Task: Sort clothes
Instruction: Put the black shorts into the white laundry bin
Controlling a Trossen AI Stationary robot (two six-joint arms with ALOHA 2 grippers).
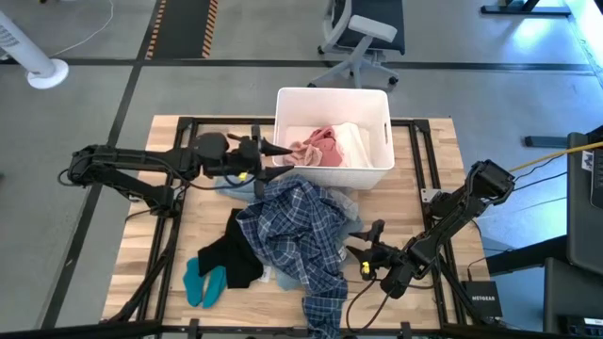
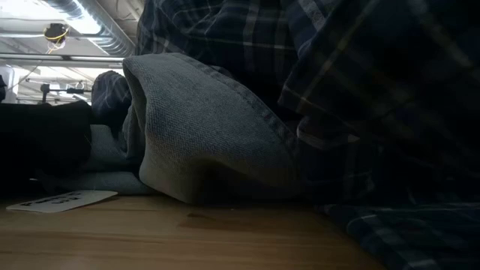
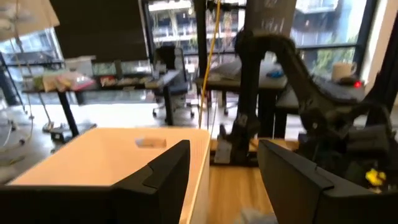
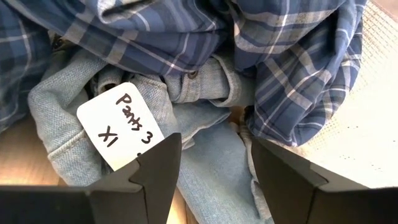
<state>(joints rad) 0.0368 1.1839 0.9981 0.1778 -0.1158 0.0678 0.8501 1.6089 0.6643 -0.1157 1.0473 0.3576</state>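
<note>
Just ahead of the right gripper (image 4: 211, 180), released, lies the light blue-grey pants (image 4: 205, 118) under the plaid shirt (image 1: 292, 226); the left gripper (image 1: 273, 149), also released, hovers at the bin (image 1: 283, 104) rim.

Folded grey ribbed fabric garment (image 2: 210, 135) sits on the wooden bench (image 2: 187, 236), dark plaid shirt (image 2: 360, 90) draped over it.

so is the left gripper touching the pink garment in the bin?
Apart. The high view shows the left gripper open at the white bin's outer wall, the pink garment inside, wall between them.
</note>
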